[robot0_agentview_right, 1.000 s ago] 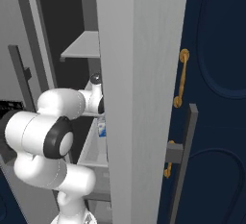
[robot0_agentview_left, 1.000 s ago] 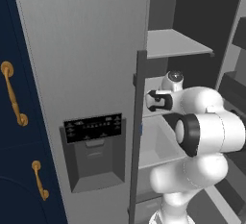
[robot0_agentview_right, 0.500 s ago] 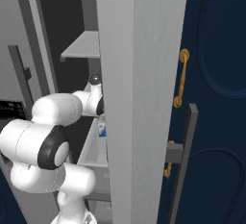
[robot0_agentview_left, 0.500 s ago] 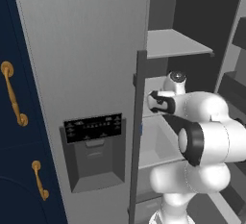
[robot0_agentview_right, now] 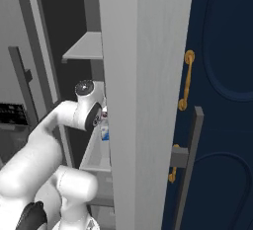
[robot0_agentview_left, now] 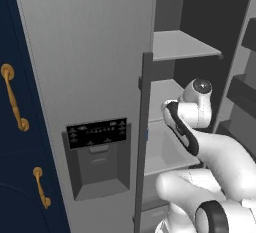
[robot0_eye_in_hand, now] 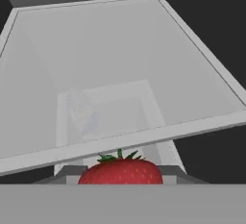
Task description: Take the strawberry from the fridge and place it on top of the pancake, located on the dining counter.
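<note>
Since a second ago, our arm has drawn back from the open fridge [robot0_agentview_left: 100, 52], the forearm now lying longer and lower across the left base view and the wrist sitting further out, in front of the grey shelves [robot0_agentview_left: 182, 44]; the dark hand that showed beside the door edge earlier is still in plain view. From the right base view, we see the wrist pressed close behind the edge of the open fridge door [robot0_agentview_right: 143, 100], with something small and blue-white on the shelf just beside it; we cannot make out the fingers there. Through the hand view, we look along a pale grey shelf, and the strawberry [robot0_eye_in_hand: 120, 171] sits at the very bottom edge, right at the gripper, its green leaves pointing up. Whether our fingers are closed on it or merely around it we cannot tell, since the fingertips are hidden. We judge the fruit light, soft and easily bruised, with a slightly slick rounded skin, so we would take it across its widest middle with gentle pressure rather than near the tapering tip or the leaves.
</note>
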You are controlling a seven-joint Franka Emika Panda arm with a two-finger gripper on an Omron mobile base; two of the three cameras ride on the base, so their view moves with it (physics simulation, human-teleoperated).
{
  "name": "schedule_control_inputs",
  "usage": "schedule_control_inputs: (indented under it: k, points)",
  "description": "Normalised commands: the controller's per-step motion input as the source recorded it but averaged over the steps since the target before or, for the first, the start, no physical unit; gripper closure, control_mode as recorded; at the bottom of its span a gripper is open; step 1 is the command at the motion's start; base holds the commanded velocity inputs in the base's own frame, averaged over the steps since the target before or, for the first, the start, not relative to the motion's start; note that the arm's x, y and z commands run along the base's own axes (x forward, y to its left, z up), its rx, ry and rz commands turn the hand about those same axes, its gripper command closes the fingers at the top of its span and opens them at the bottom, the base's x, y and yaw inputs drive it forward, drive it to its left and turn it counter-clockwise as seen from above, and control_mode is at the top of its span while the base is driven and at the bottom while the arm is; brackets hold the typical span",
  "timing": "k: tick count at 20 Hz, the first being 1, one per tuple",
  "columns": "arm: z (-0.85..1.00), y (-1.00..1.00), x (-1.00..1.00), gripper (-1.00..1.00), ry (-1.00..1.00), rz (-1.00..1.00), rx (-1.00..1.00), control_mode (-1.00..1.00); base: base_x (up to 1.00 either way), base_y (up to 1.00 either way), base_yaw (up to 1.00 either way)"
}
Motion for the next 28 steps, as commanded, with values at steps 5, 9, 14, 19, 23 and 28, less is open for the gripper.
schedule_control_inputs:
  k: [5,9,14,19,23,28]
  points:
    - [0.85,0.02,-1.00,1.00,0.05,0.00,0.00,-1.00,0.00,0.00,0.00]
    - [0.58,0.01,-1.00,1.00,0.13,0.00,0.01,-1.00,0.00,0.00,0.00]
    - [0.14,0.13,-1.00,1.00,0.15,0.00,0.00,-1.00,0.00,0.00,0.00]
    - [0.00,0.75,-0.99,1.00,0.02,0.16,0.00,-1.00,0.00,0.00,0.00]
    - [-0.01,0.36,-0.80,1.00,-0.01,0.19,0.00,-1.00,0.00,0.00,0.00]
    - [-0.15,-0.01,-0.43,1.00,-0.03,0.02,-0.02,-1.00,0.00,0.00,0.00]
